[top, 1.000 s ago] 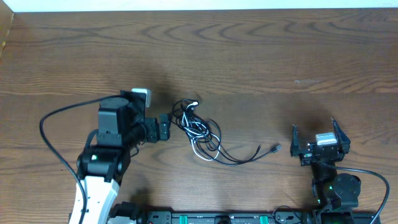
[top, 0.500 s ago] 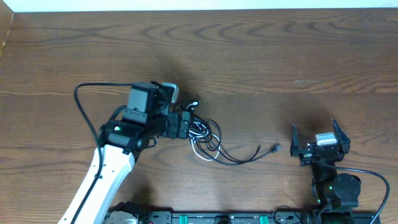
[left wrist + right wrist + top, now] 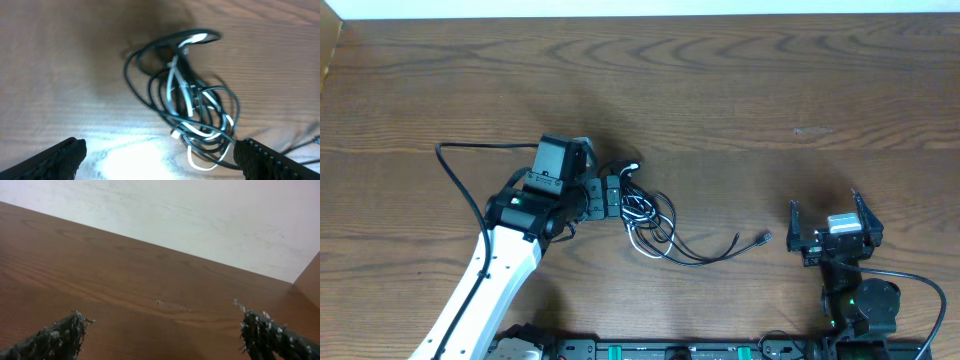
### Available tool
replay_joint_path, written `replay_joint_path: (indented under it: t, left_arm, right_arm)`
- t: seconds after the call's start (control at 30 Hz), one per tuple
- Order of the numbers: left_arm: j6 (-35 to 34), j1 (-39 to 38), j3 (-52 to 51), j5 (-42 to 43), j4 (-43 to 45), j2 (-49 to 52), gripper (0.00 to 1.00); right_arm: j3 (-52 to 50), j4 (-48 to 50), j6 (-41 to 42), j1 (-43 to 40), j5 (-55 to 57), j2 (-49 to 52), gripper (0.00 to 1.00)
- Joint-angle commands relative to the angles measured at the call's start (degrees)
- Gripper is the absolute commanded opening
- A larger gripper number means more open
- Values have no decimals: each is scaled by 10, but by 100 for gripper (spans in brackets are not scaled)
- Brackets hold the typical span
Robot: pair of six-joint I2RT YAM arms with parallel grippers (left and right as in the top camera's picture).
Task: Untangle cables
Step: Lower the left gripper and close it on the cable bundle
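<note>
The cables (image 3: 647, 213) lie in one tangle of black and white loops at the table's middle. Two black ends with small plugs (image 3: 765, 237) trail out to the right. My left gripper (image 3: 616, 195) is open at the tangle's left edge, well above its nearest loops. In the left wrist view the cables (image 3: 192, 107) fill the middle, ahead of the left gripper (image 3: 160, 161). Its right fingertip (image 3: 262, 157) is beside the lowest loops and nothing sits between the jaws. My right gripper (image 3: 828, 214) stands open at the right, apart from the cables. The right gripper (image 3: 162, 330) faces bare wood.
The wooden table (image 3: 740, 90) runs to a pale wall at the back. A thick black arm cable (image 3: 460, 175) loops out to the left of the left arm. The arm bases sit along the front edge (image 3: 660, 350).
The left arm has moved slightly right at the tangle's left edge, staying open. The cables and the right arm have not moved.
</note>
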State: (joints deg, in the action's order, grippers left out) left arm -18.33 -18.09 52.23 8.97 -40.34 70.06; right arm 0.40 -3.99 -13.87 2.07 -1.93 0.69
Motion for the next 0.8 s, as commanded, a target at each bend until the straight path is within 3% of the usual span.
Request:
replay_joint_path:
  t: [0.0, 0.77]
  left_arm:
    - [-51, -9, 12, -52, -8, 20, 100]
    - [-99, -59, 12, -52, 48, 116, 100]
  right_arm:
    - [-1, -2, 1, 3, -6, -4, 99]
    - [-1, -2, 1, 3, -6, -4, 99]
